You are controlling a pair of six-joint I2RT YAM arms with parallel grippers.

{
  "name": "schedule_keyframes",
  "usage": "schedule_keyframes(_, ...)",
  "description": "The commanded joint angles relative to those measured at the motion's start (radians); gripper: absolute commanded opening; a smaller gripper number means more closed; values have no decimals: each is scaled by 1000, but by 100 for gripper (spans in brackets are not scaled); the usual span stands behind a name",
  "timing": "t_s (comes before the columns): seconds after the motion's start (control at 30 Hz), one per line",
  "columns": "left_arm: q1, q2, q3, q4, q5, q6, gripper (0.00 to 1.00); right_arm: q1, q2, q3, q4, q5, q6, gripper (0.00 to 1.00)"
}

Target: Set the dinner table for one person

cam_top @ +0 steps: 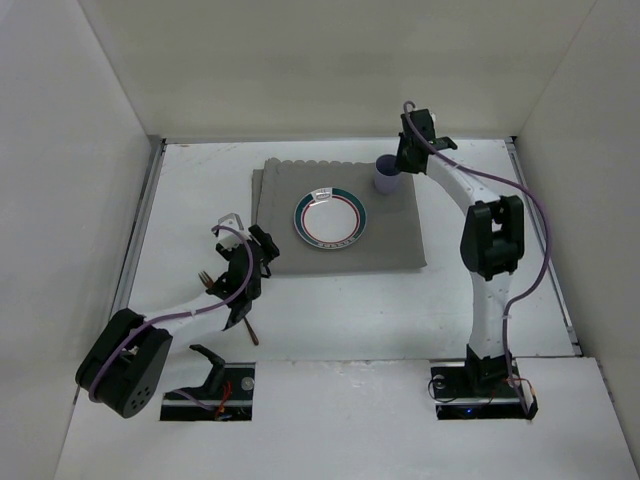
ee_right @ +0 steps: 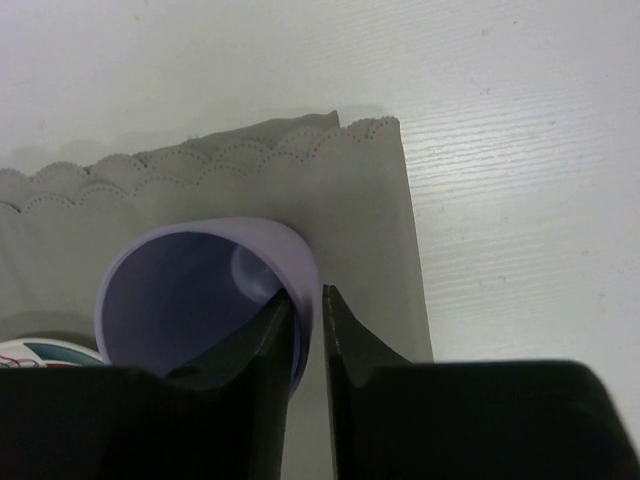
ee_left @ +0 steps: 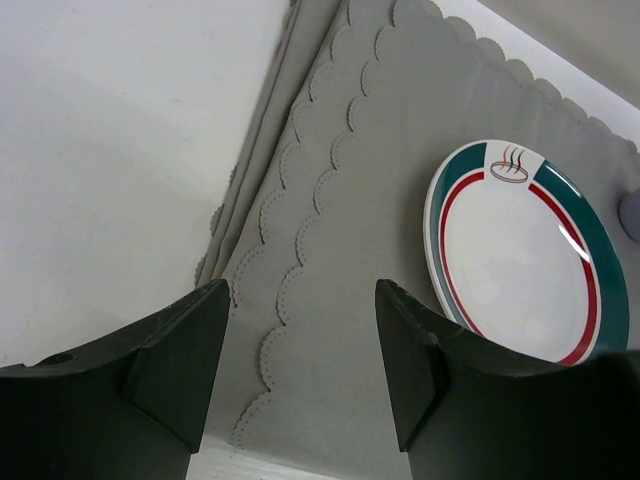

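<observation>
So the setting is partly made: on the large matte white dinner table [cam_top: 330, 320] a grey rectangular cloth placemat with scalloped edges [cam_top: 395, 245] lies spread in the middle, and a round white plate with a green and red rim [cam_top: 332, 218] sits on it, roughly centred. The right gripper [ee_right: 308, 295] reaches to the mat's far right corner, its fingers pinched on the wall of a lilac plastic cup [ee_right: 200, 290], one inside the rim and one outside. Whether the cup's base rests on the cloth cannot be told, so by my reading the cup is placed or nearly so but not yet let go. The left gripper [ee_left: 300, 290] hovers over the mat's left edge with its fingers spread apart and nothing between them. Some cutlery [cam_top: 207, 280], partly hidden under the left arm, lies on the bare tabletop just off the mat. Laying it beside the plate looks like the main job left.
</observation>
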Motion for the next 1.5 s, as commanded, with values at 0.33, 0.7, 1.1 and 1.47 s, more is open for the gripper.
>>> schedule_keyframes(0.33, 12, -6, 28, 25, -6, -1, 58, 1, -105, 41, 19, 11, -8, 58)
schedule_keyframes(0.7, -43, 64, 189, -234, -182, -25, 51, 48, -623, -474, 393, 106, 82, 55)
schedule_keyframes(1.1, -91, -219, 223, -961, -138, -283, 14, 303, -969, -1153, 693, 109, 211, 26)
schedule_keyframes(1.47, -87, -365, 217, -1481, 25, -575, 31, 350, -964, -1257, 782, 70, 226, 39)
